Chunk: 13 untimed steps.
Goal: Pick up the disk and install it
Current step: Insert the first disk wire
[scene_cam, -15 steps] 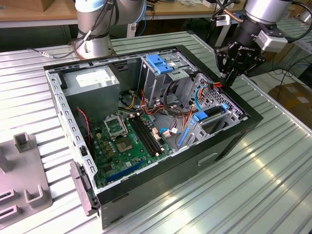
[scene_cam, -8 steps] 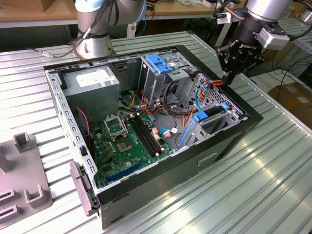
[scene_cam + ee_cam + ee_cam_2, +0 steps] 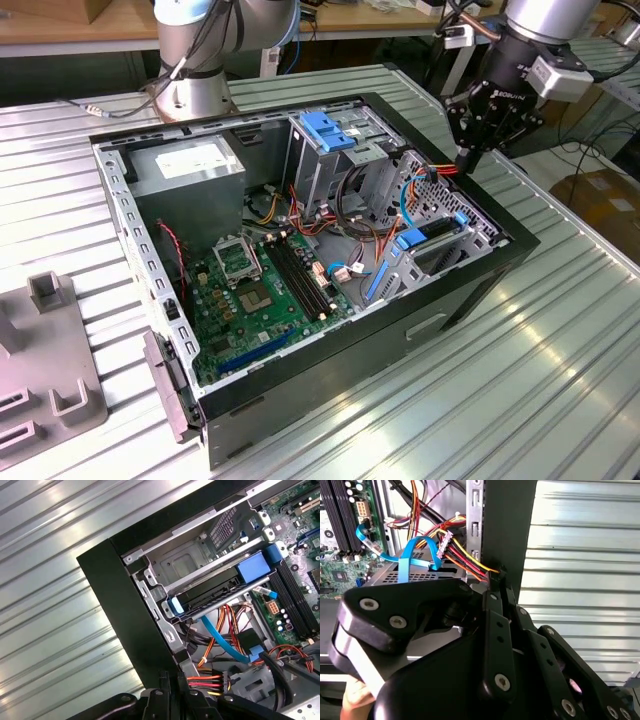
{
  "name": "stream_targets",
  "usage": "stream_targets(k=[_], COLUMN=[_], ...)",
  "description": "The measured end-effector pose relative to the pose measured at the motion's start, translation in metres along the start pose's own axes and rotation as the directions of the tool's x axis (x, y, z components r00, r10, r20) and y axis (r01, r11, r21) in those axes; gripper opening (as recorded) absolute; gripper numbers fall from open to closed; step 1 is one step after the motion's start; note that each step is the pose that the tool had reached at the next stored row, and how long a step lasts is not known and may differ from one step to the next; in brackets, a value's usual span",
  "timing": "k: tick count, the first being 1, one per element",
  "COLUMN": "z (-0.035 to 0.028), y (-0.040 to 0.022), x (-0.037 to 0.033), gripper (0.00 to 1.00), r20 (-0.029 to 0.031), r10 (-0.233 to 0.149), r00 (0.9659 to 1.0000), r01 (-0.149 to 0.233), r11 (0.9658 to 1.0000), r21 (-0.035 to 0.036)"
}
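Closest up in both wrist views is my own gripper (image 3: 497, 580), black linkage and all. Its fingers are nearly closed w/ a small gap left, and they are not on the disk (image 3: 215, 592). The tips sit at the top rim of the PC case (image 3: 430, 320), right against a red/yellow/black cable bundle (image 3: 465, 560). Can't tell if they pinch a wire or just touch it. In the exterior view I hang over the case's rim on that view's right.

The disk is near me but lower, inside the case. It lies flat in the low drive bay by the front corner, w/ bright-blue rail ends showing at both sides. A blue data cable (image 3: 217, 640) curves just beside that bay.

The case is open on top. The mobo (image 3: 260, 290) is on its floor and the PSU (image 3: 190, 170) in a back corner. A blue-topped drive cage (image 3: 325, 130) stands farther to the exterior view's right. The case lies on a ribbed metal counter (image 3: 560, 380). A grey fixture (image 3: 50, 370) sits at the exterior view's left, apart from the case.
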<state>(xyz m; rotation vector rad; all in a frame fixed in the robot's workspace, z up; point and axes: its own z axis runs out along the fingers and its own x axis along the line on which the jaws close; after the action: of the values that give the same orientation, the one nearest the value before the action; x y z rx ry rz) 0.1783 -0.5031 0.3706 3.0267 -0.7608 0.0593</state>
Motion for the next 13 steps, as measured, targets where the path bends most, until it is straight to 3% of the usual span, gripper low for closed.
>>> stream_targets(k=[2,7,13], z=[0.0000,0.0000,0.0000], y=[0.0024,0.0027,0.0027], x=[-0.0045,-0.0050,-0.0051], gripper=[0.17,0.17,0.17], r20=[0.0001,0.0003,0.0004], r10=[0.001,0.038,0.042], r00=[1.0000,0.9993,0.9991], r01=[-0.001,-0.038,-0.042], r11=[1.0000,0.9993,0.9991], r21=[0.0000,-0.0015,-0.0017])
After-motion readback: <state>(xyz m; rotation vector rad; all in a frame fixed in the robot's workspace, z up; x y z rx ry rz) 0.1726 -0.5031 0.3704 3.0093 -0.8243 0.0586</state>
